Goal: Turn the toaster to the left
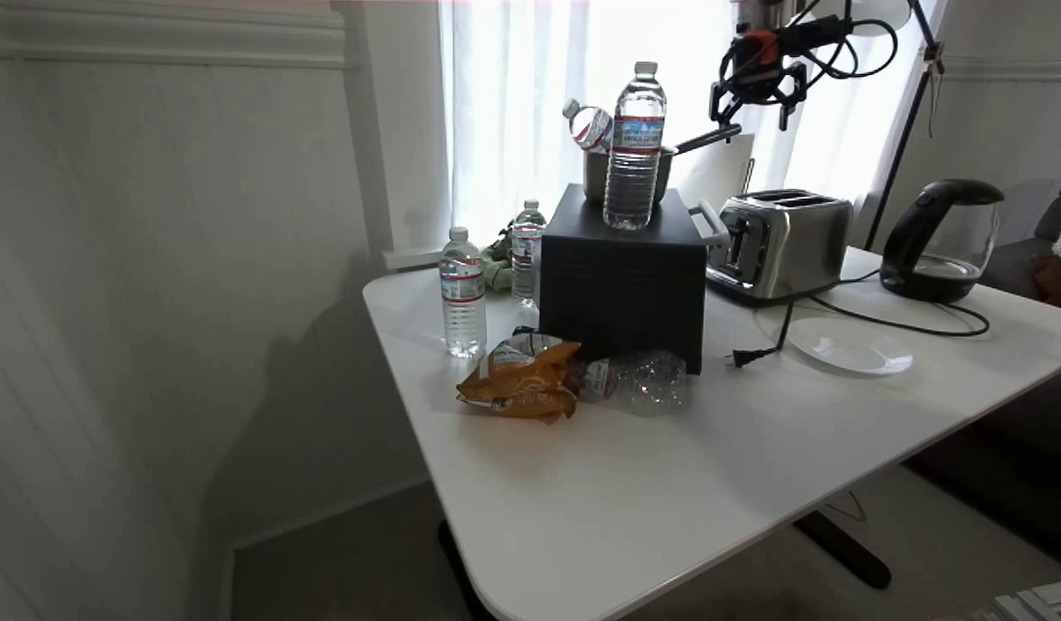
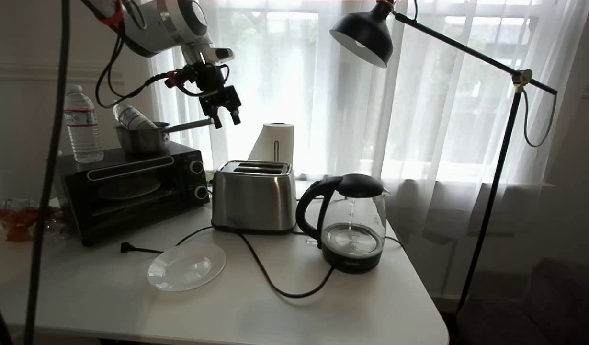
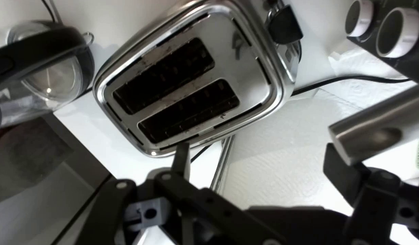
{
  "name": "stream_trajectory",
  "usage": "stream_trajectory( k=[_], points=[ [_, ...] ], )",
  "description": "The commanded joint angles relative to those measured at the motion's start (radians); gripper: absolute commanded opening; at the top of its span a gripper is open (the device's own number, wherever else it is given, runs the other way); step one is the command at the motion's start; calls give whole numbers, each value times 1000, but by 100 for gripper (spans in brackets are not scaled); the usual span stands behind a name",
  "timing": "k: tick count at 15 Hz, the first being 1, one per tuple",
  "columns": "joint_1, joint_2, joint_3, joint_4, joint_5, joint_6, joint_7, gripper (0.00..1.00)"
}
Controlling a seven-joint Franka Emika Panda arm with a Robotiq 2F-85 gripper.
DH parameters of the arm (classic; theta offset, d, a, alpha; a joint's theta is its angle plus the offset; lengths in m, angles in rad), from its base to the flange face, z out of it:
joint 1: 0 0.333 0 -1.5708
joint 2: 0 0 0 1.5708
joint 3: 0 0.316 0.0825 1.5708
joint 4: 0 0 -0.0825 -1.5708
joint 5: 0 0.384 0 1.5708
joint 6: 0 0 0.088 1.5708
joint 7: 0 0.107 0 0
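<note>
The shiny silver toaster (image 1: 811,246) stands upright on the white table between the black oven and the kettle. In an exterior view its long side (image 2: 254,201) and top slots show. In the wrist view I look down on its top (image 3: 179,94), with its black lever (image 3: 285,26) at the end towards the oven. My gripper (image 3: 257,154) is open with nothing between its fingers. It hangs above and behind the toaster in both exterior views (image 1: 755,121) (image 2: 227,122), apart from it. In the wrist view one fingertip overlaps the toaster's rim.
A pot handle (image 3: 379,126) ends beside one finger; contact is unclear. The pot (image 2: 142,140) and a bottle (image 1: 636,147) stand on the black oven (image 1: 621,302). The kettle (image 2: 354,230), plate (image 2: 186,268), cords (image 2: 275,287) and white roll (image 2: 277,139) surround the toaster.
</note>
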Motion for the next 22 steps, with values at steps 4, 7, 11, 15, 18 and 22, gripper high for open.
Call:
stream_trajectory(
  k=[4,7,11,15,18,22],
  points=[
    [-64,-213,9,-377,-182,451,-73,100],
    [-119,-293,18,-519,-145,692,-87,100],
    [-246,-393,98,-725,174,873,-295,100],
    [-520,-494,407,-902,503,860,-542,100],
    [-431,-611,288,-941,740,600,-699,100],
    [-394,-611,201,-923,621,458,-597,100]
  ],
)
